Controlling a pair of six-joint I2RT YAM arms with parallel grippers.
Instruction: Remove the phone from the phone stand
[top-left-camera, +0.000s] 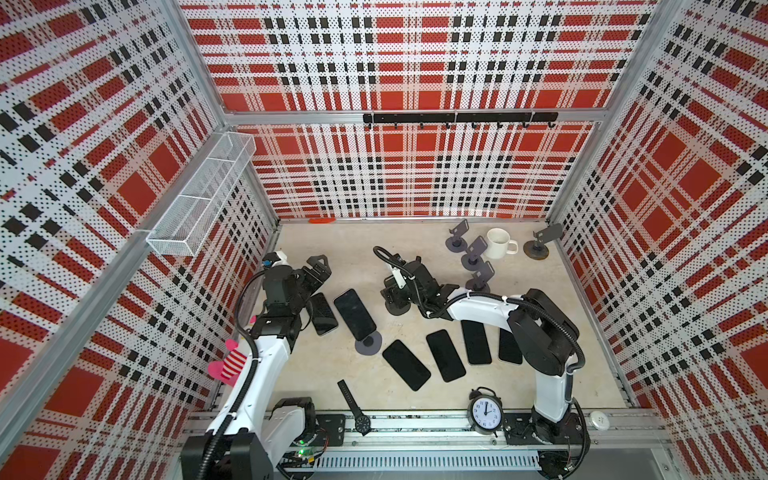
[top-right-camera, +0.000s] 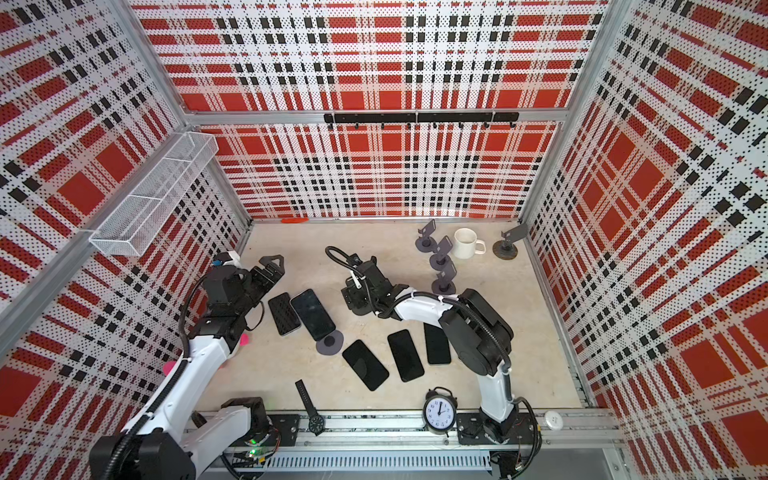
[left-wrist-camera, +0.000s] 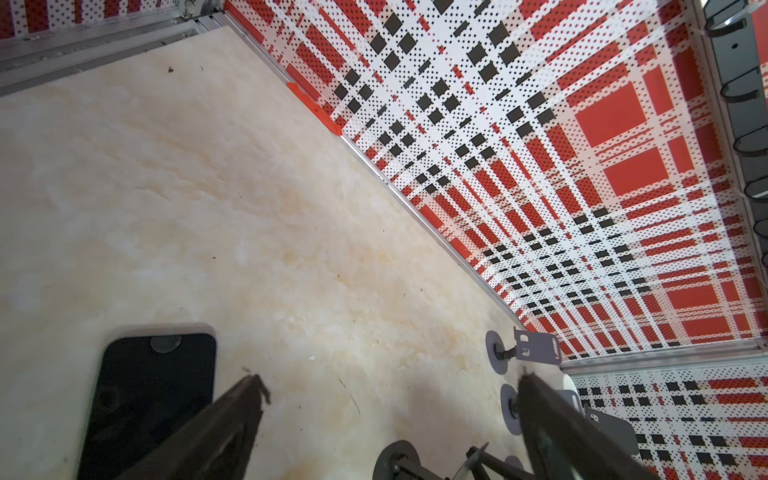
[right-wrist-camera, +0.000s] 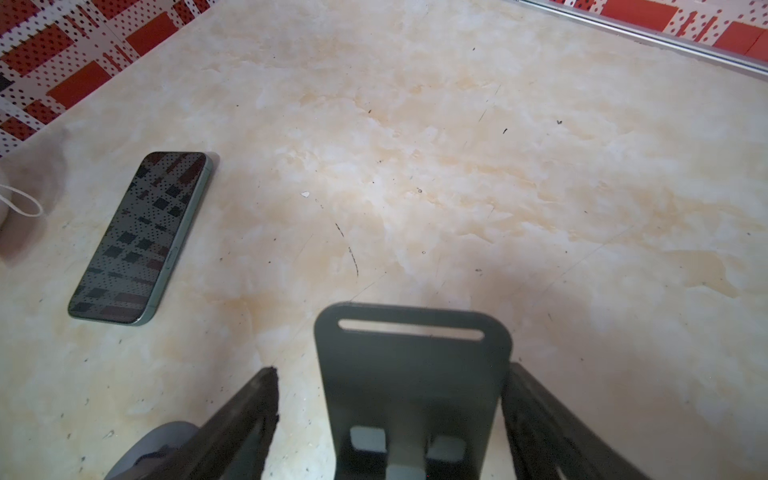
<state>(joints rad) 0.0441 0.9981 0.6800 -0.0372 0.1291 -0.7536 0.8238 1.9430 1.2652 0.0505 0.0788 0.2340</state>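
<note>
Well, the right gripper (right-wrist-camera: 392, 372) is down at mid-table with its jaws apart, straddling the back plate of an empty stand (right-wrist-camera: 411, 357), one finger at the plate's edge and the other clear of it. Meanwhile the left gripper (left-wrist-camera: 390, 379) hovers spread wide with nothing between its fingers, and the phone (top-left-camera: 354, 313) lies between the two arms, its near end over the grey round foot of the phone stand (top-left-camera: 370, 345).

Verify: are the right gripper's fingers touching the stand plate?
Cannot tell: right wrist view shows a gap at one finger; the other overlaps the plate edge.
</note>
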